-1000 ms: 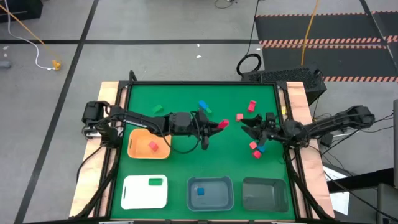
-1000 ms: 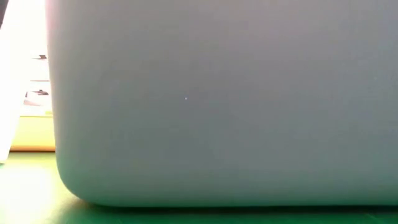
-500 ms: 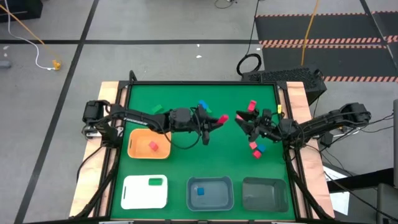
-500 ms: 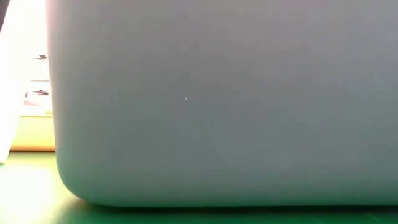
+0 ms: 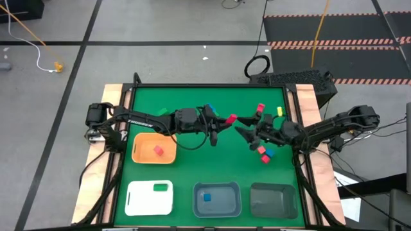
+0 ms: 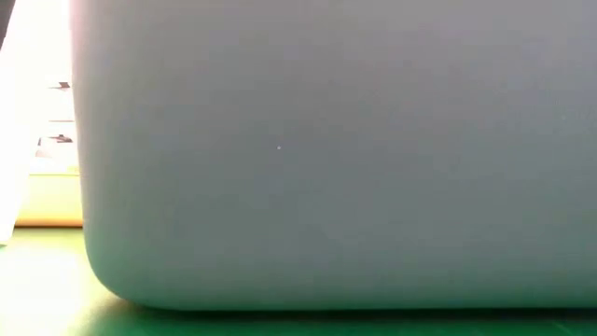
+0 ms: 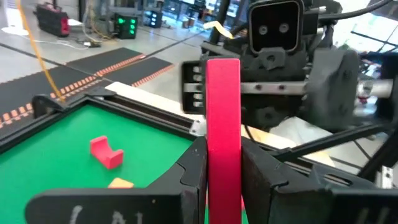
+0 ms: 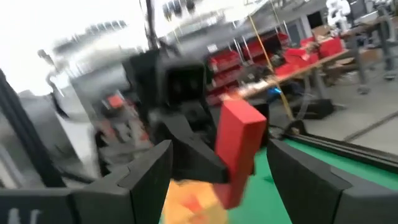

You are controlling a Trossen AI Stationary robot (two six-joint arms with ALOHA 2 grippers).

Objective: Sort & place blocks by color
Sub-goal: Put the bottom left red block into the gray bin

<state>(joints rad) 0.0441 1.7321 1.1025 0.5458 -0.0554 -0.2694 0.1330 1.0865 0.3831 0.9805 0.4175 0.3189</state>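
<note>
My left gripper [image 5: 225, 122] reaches over the middle of the green table and is shut on a red bar block [image 5: 231, 119]. My right gripper [image 5: 241, 131] faces it from the table's right, open. In the right wrist view its fingers [image 8: 149, 171] stand just short of the red bar [image 8: 239, 146] without touching it. Loose blocks lie on the table: red [image 5: 260, 108], yellow [image 5: 279, 111], blue [image 5: 209, 108], green [image 5: 162, 112], and a red and blue cluster [image 5: 264, 154]. My left gripper pinches the red bar between its two fingers at one end [image 7: 222, 163]. The rest of the bar sticks out past the fingertips [image 7: 222, 93]. The fingers come roughly level from the table's left. The bar is lifted clear of the table.
Along the near edge stand a white tray [image 5: 138, 202] with a green block, a blue-grey tray [image 5: 231, 206] with a blue block, and a grey tray [image 5: 273, 200]. An orange tray [image 5: 142, 153] holds a red block. A pale tray wall [image 6: 326, 159] fills the low view.
My left gripper has carried the red bar a little toward the far edge. My right gripper has moved left toward it, so the two grippers now face each other closely with the bar just beyond the right fingertips.
</note>
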